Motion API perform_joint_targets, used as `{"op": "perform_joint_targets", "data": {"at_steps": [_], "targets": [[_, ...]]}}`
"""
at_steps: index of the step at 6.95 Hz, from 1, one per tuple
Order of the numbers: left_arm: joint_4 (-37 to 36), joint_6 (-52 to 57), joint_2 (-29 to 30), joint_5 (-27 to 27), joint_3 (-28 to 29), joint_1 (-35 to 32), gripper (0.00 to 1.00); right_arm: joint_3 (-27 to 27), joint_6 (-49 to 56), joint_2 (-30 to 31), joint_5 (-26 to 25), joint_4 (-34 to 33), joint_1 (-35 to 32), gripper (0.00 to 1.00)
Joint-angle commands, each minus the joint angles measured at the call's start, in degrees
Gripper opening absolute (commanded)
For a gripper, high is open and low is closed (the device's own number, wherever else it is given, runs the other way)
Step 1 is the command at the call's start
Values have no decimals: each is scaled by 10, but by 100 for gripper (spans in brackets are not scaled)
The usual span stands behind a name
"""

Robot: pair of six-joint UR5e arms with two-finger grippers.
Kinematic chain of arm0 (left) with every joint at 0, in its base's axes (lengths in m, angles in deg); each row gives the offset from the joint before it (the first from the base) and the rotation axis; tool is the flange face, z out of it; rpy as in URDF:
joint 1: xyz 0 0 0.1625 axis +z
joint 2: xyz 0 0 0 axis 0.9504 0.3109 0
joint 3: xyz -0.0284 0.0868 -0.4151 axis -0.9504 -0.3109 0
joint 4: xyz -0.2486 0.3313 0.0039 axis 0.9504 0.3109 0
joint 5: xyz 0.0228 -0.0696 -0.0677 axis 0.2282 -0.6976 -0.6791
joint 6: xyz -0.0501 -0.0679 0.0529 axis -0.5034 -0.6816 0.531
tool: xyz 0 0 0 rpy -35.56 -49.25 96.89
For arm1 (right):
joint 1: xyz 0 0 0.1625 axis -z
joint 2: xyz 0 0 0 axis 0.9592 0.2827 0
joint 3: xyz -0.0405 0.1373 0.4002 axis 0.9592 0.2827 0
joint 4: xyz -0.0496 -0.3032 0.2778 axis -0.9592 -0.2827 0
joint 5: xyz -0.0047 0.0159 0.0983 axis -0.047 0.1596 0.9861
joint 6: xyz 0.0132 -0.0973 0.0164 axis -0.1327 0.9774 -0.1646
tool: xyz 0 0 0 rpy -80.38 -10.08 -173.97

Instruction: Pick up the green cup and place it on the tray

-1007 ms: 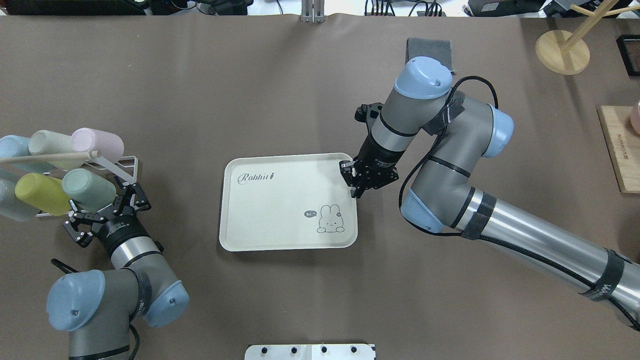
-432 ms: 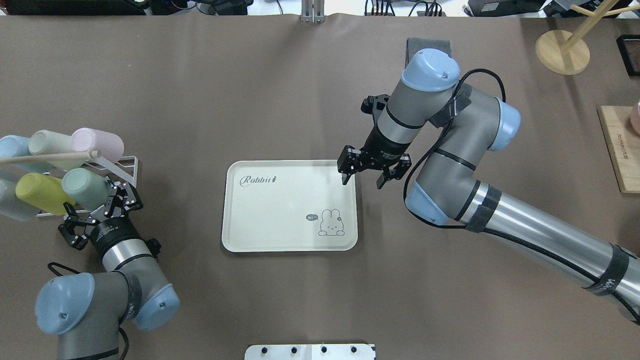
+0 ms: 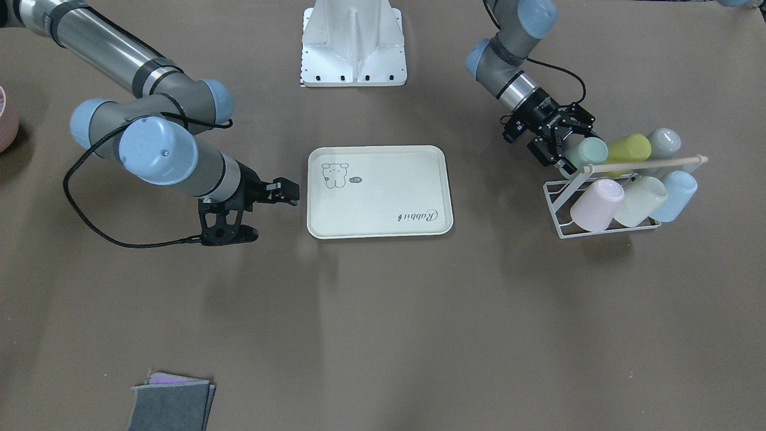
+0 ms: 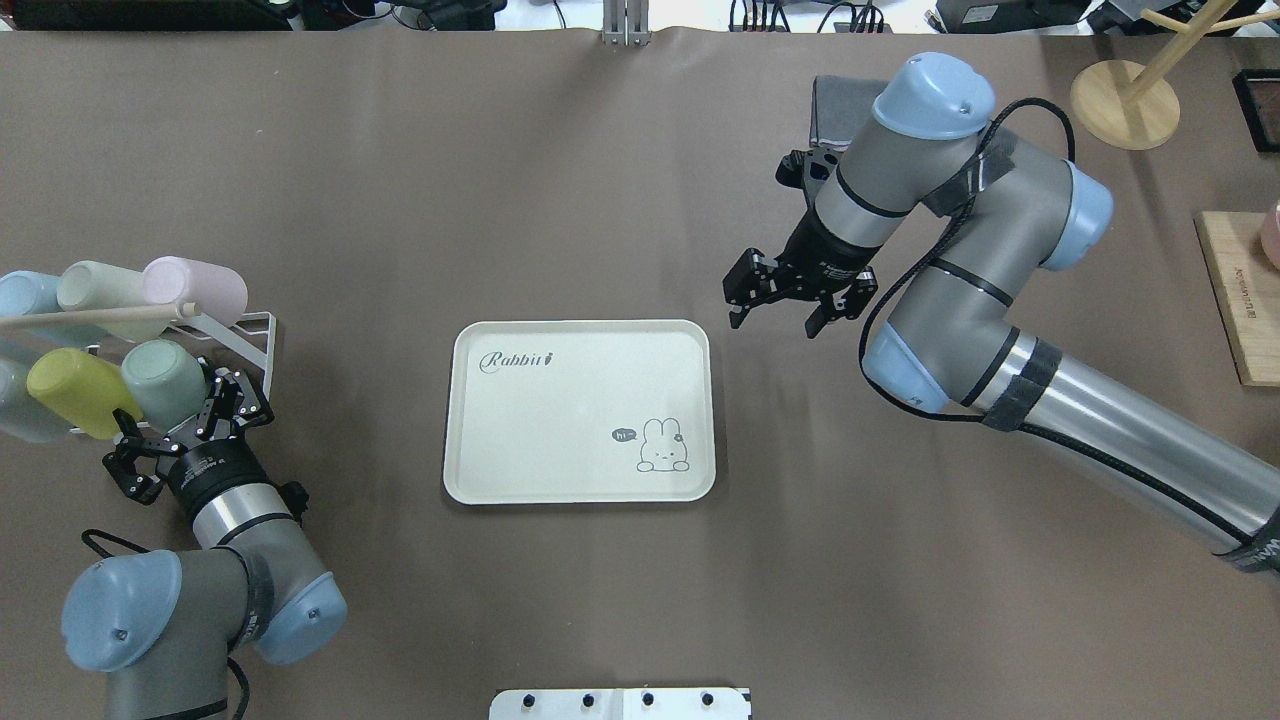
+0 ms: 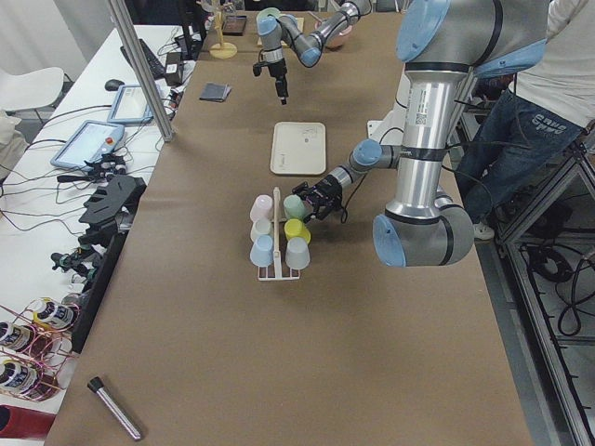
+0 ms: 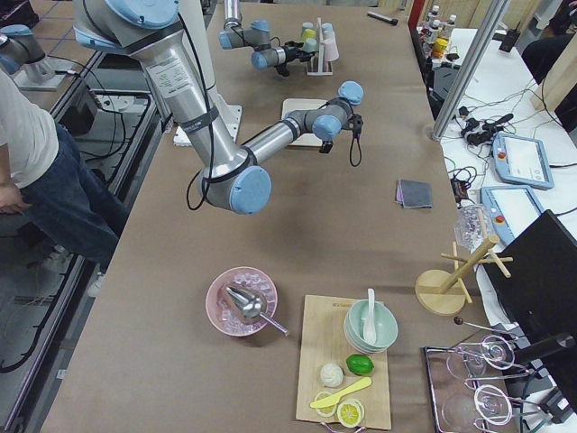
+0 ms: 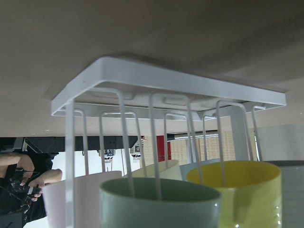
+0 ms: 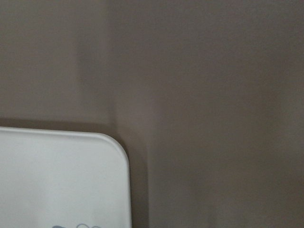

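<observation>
green cup (image 4: pixel 160 370): pale mint tumbler, lying tilted on the white wire rack (image 4: pixel 245 330), open mouth toward my left claw (image 4: pixel 170 425).
tray (image 4: pixel 560 430): cream-white, rounded corners, rabbit drawing, "Rabbit" script; flat on the tabletop (image 4: pixel 400 200), well apart from that cup.

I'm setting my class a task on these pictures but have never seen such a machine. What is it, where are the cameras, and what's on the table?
Two robot arms stand at a brown-covered table, each ending in a two-finger gripper. One camera looks down from behind the robot, one faces it, two stand at the table's ends, one rides each wrist. A cream-white rectangular tray with a rabbit drawing lies empty in the middle. A white wire rack holds pastel plastic cups on their sides. The left gripper, open, is close to the small mint-green cup but grips nothing. The right gripper, open and empty, hangs beside the tray's corner.
</observation>
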Motion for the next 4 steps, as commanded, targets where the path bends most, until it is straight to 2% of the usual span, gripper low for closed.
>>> {"op": "perform_joint_targets", "data": {"at_steps": [1,2,4], "targets": [[5,1,5,0,21,3,97,-42,72,53,4,-1,-35,100],[6,1,7,0,28,4,97,-62,109,73,4,0,-50,100],[5,8,18,0,29,4,97,-117,195,155,4,-2,-90,100]]}}
